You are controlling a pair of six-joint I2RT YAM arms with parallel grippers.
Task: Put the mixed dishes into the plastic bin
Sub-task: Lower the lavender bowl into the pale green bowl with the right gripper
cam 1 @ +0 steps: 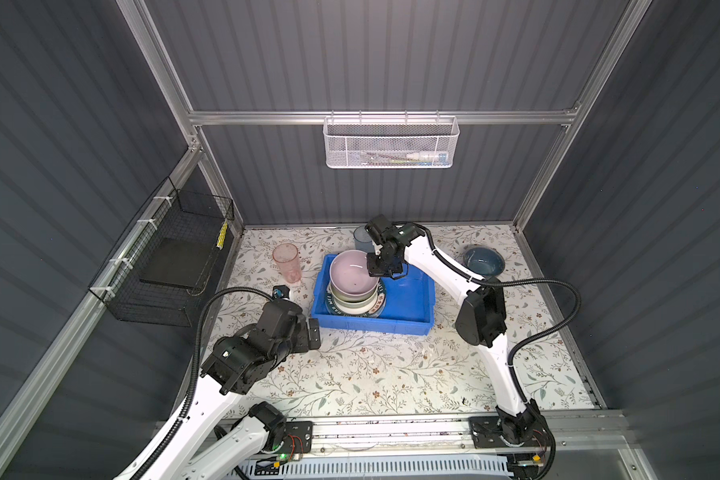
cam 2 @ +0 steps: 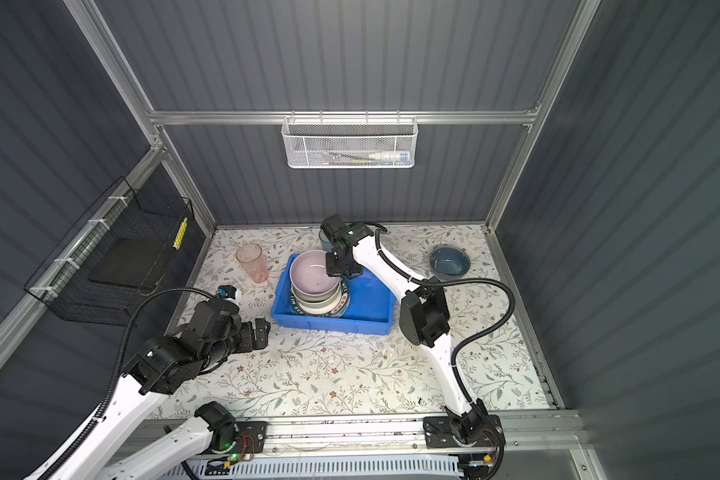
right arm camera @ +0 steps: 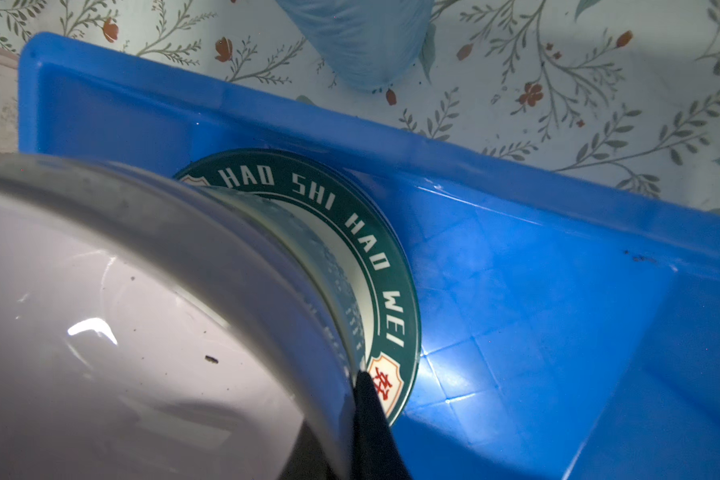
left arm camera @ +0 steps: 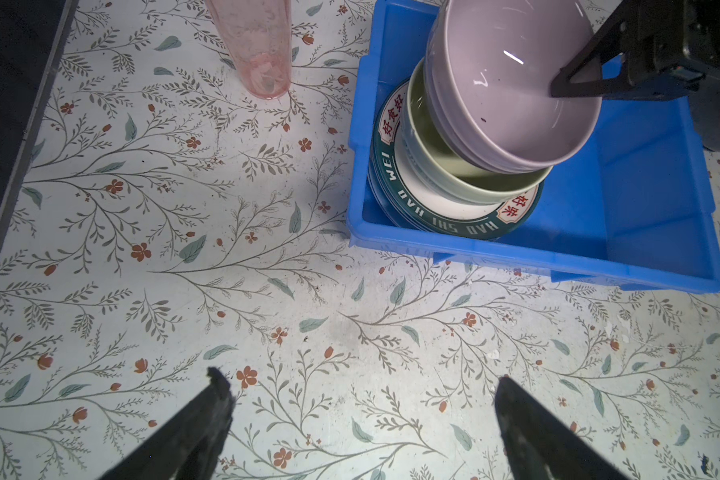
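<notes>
Fingers (left arm camera: 582,92) of the right gripper (cam 1: 374,271) are pressed close together and pinch the rim of the pink bowl (cam 1: 352,272). One finger is inside the bowl and the other is outside it. In both top views the pinch is at about 3 o'clock on the bowl's rim.

The pink bowl sits on top of the green bowl (left arm camera: 454,166) and looks a bit tipped. The green bowl sits on the plate with dark lettered rim (left arm camera: 433,216). More plate edges peek out under that plate. The whole pile is inside the blue bin (cam 1: 408,303), on its 9 o'clock side.

The left gripper (left arm camera: 371,415) has its fingers spread wide with nothing between them. It hangs over the flowery table cover (cam 1: 391,374), near the bin's corner at about 8 o'clock, and touches no dish.

Three dishes stand on the table outside the bin. The pink tumbler (cam 1: 287,262) is at about 10 o'clock from it. The blue tumbler (cam 1: 360,239) is at about 12 o'clock, just behind the right gripper. The dark-blue bowl (cam 1: 484,261) is at about 2 o'clock, well apart from both grippers.
</notes>
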